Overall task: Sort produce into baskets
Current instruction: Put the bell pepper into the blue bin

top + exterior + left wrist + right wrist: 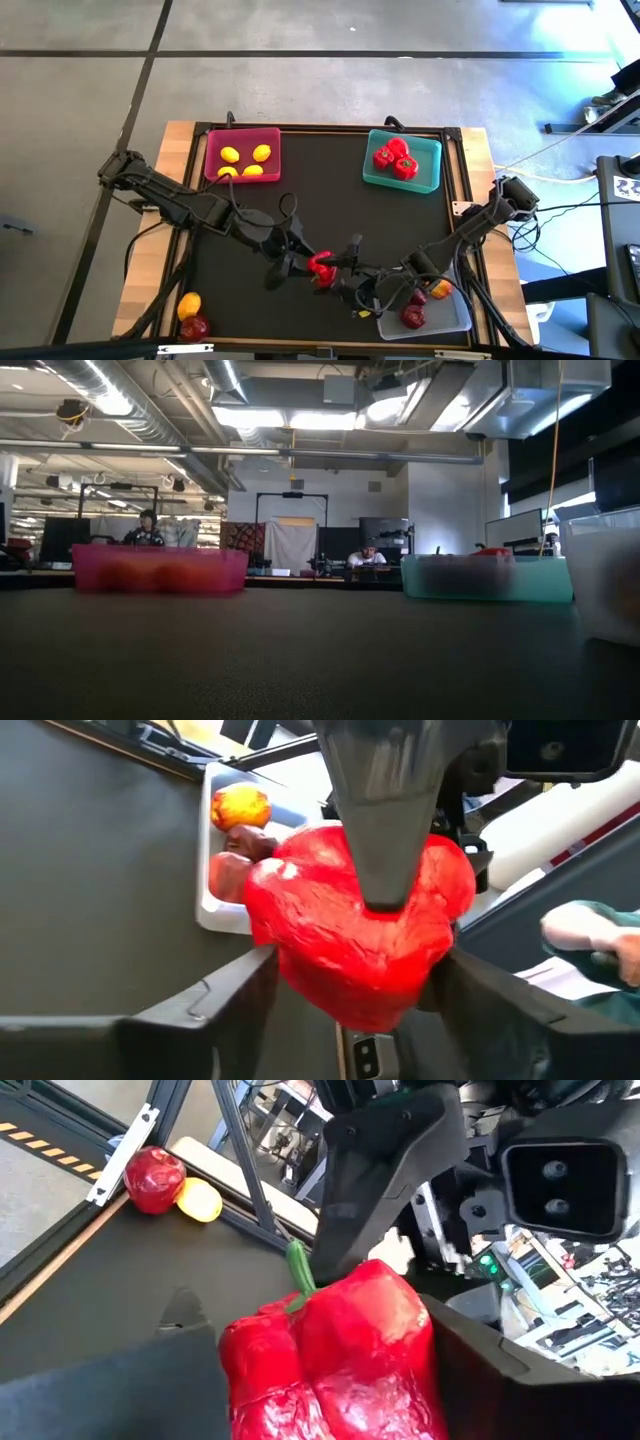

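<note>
Two dark robot arms meet over the black table, both grippers on a single red pepper held in the air near the table's front edge, just left of the clear basket. The left gripper reaches in from the left and the right gripper from the right; in the left wrist view the left gripper's fingers flank the pepper on both sides while a finger of the other arm presses its face, and in the right wrist view the pepper, green stem up, fills the space between the right gripper's fingers. Whether either pair is gripping firmly or only touching cannot be told. The clear basket holds two dark red apples and one yellow-orange fruit. Well behind the pepper, at the table's far side, the pink basket holds four yellow lemons and the teal basket several red peppers. Far left of the clear basket, at the table's front left corner, a loose lemon touches a loose dark red apple. Black cables trail across the table behind the grippers.
</note>
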Robot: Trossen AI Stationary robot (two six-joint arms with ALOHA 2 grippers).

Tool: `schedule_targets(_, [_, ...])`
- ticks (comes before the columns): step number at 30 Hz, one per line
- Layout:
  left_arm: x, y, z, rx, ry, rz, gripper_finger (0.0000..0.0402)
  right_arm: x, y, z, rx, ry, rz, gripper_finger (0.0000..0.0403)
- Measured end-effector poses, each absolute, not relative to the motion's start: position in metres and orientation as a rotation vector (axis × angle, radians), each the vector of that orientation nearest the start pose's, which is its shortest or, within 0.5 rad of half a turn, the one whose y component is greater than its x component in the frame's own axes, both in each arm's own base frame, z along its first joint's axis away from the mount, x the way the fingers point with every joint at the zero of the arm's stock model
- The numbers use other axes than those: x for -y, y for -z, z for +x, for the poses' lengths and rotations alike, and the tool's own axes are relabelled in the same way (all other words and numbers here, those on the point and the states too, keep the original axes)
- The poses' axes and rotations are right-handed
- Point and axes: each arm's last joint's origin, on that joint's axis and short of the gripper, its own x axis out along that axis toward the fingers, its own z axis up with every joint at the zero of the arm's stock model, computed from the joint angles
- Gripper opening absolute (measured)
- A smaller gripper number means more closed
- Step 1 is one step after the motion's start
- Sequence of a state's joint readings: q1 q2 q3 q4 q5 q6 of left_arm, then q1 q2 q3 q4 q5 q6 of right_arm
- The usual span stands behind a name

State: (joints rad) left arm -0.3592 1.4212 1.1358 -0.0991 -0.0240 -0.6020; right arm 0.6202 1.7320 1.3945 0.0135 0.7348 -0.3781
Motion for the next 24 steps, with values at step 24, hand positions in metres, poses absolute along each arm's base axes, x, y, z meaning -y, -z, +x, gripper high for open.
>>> schedule_targets(24, [0.070, -0.320, 0.244, -0.718, -0.123, -0.209, 0.0282, -0.179, -0.340, 0.280, -0.471, 0.210, -0.432, 0.0184])
